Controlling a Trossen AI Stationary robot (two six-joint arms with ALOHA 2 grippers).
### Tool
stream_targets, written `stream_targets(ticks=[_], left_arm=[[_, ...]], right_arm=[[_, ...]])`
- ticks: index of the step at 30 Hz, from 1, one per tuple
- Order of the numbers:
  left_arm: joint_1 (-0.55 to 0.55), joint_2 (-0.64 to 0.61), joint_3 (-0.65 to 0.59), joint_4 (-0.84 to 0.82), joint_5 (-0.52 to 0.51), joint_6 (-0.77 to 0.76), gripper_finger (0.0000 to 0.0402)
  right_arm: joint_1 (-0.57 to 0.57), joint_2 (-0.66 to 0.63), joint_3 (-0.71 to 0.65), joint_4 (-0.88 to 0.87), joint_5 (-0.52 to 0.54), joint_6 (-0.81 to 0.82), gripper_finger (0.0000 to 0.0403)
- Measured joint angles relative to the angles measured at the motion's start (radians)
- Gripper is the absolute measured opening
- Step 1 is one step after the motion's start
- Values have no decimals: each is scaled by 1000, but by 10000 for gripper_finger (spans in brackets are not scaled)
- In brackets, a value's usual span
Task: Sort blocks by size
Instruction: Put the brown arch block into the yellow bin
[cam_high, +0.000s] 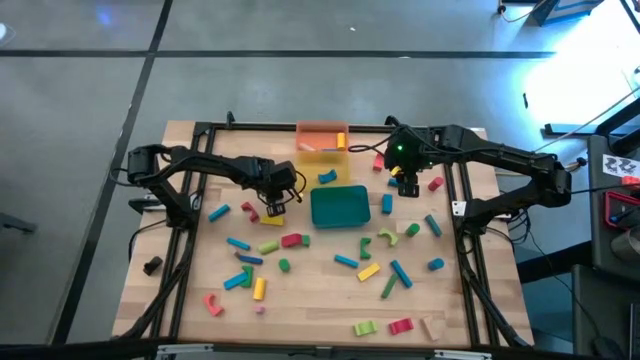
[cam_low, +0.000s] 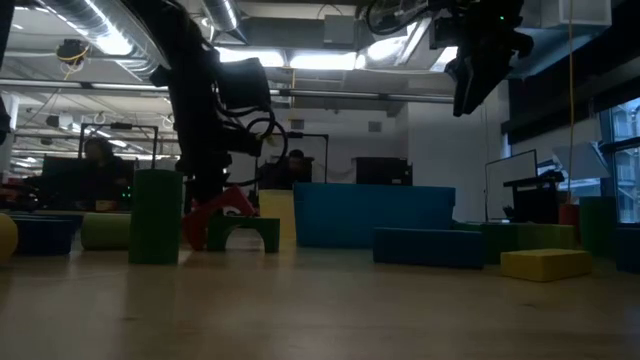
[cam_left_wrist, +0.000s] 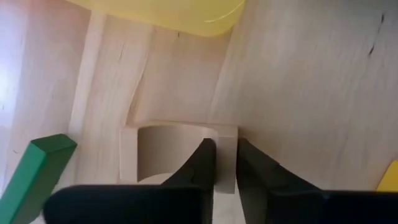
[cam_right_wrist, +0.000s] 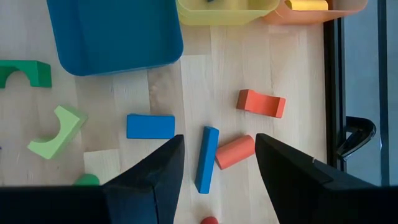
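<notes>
Blocks are lying scattered across a pale wooden tabletop framed by dark rails, most of them spreading from 3 through 6 to 9 o'clock of the teal tray sitting near the middle. Orange and yellow trays are standing at its 12 o'clock, by the far edge. The left end effector is pressing down at the tray's 9 o'clock, its fingers pinching one wall of a pale arch block. The right end effector is hanging above the tabletop at the tray's 2 o'clock, fingers spread apart and holding nothing. Grey floor is surrounding the table; beyond it, a dim workshop with ceiling lights, monitors and a seated person is showing.
</notes>
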Motion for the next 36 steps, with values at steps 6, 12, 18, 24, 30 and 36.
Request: stream_targets(ticks=[6, 12, 18, 24, 30, 36], left_arm=[[1, -1, 16, -10, 7, -12, 24], [2, -13, 67, -57, 8, -10, 23], [1, -73, 134, -192, 7, -31, 24], [2, -184, 167, -159, 5, -24, 25], [6, -230, 168, 80, 5, -13, 32], [6, -153, 168, 219, 27, 31, 39]], right_arm=[[0, 0, 0, 0, 0, 0, 198], [0, 0, 0, 0, 0, 0, 198], [0, 0, 1, -8, 0, 1, 198], [0, 0, 1, -10, 15, 149, 198], [0, 3, 1, 2, 98, 210, 198], [0, 38, 1, 83, 116, 209, 198]])
